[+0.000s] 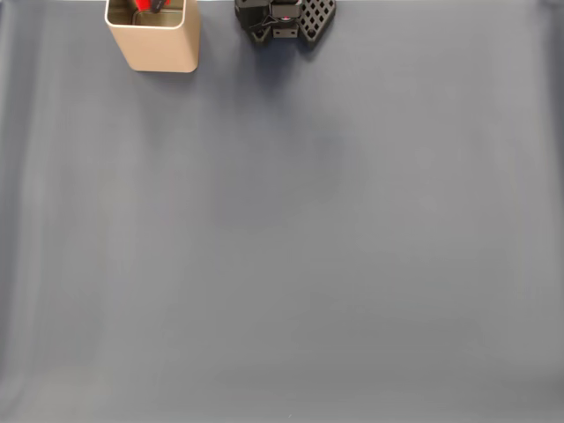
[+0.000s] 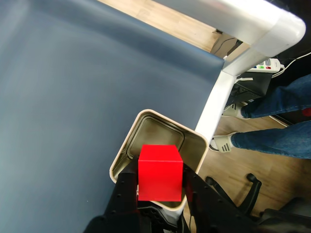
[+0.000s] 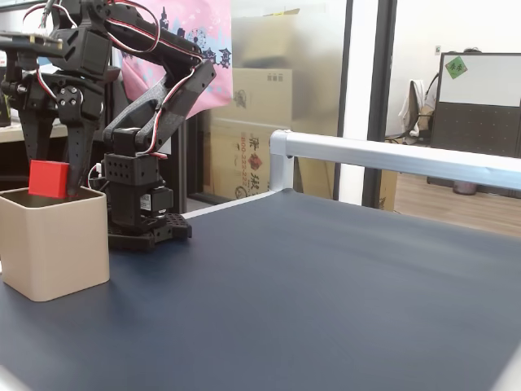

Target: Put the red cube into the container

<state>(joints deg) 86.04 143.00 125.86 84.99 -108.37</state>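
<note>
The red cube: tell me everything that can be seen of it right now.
The red cube is small, plain and bright red, with smooth matte faces and sharp edges, no markings. It is clamped between the black fingers of the hand and held upright just above the open mouth of the beige container, part of it level with the rim. In the side fixed view it shows above the container's rim at its left side. Only the fingers touch it.
</note>
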